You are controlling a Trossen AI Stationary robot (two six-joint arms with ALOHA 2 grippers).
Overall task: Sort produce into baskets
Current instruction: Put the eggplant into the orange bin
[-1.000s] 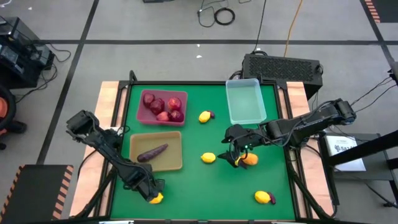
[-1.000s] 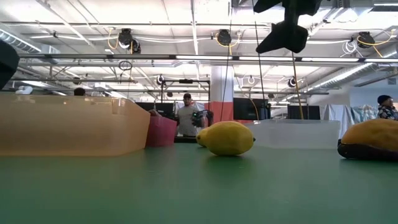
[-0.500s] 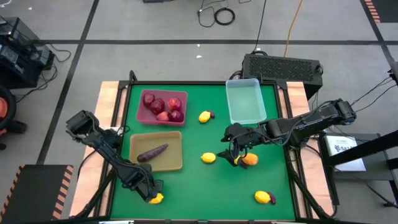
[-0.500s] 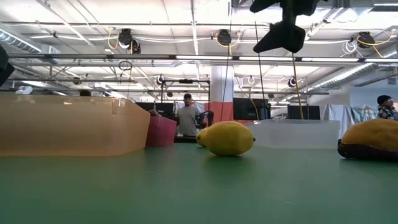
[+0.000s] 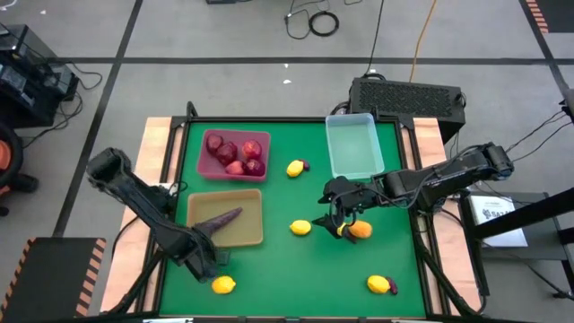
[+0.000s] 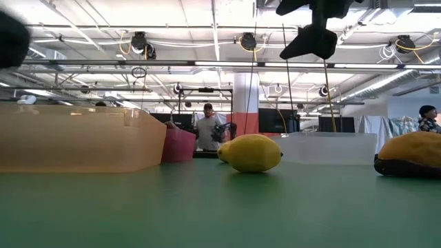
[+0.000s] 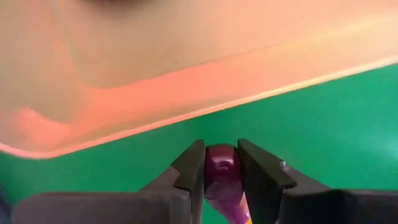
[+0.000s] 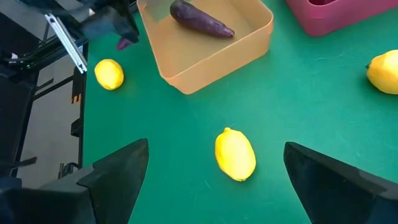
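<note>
My left gripper [image 5: 210,257] is near the tan tray's [image 5: 253,235] near corner, shut on a dark purple eggplant [image 7: 221,169]. It also shows in the right wrist view [image 8: 124,32]. A lemon [image 5: 223,284] lies on the table just near of it. One eggplant [image 5: 220,220] lies in the tan tray. Dark red fruits [image 5: 235,154] lie in the maroon tray [image 5: 203,167]. The clear bin [image 5: 354,148] stands at the far right. My right gripper [image 8: 216,147] is open and empty, above an orange-yellow fruit [image 5: 360,231] and beside a lemon [image 5: 300,228]. My left gripper pinches the eggplant's rounded end [image 7: 221,163] between its two fingers [image 7: 191,169]. The rest of the eggplant runs back between the fingers. In the right wrist view its purple tip [image 8: 125,43] sticks out below the gripper, seemingly clear of the table.
A lemon with a purple piece beside it [image 5: 297,168] lies between the maroon tray and the clear bin. Another such pair [image 5: 381,285] lies near the table's near right. Open green table [image 5: 296,269] lies in the near middle. People stand far behind in the low view [image 6: 207,129].
My left gripper has risen and gone from over the near-left lemon toward the tan tray's near corner. The lemon has stayed on the table and now shows whole. My right gripper has barely moved.
</note>
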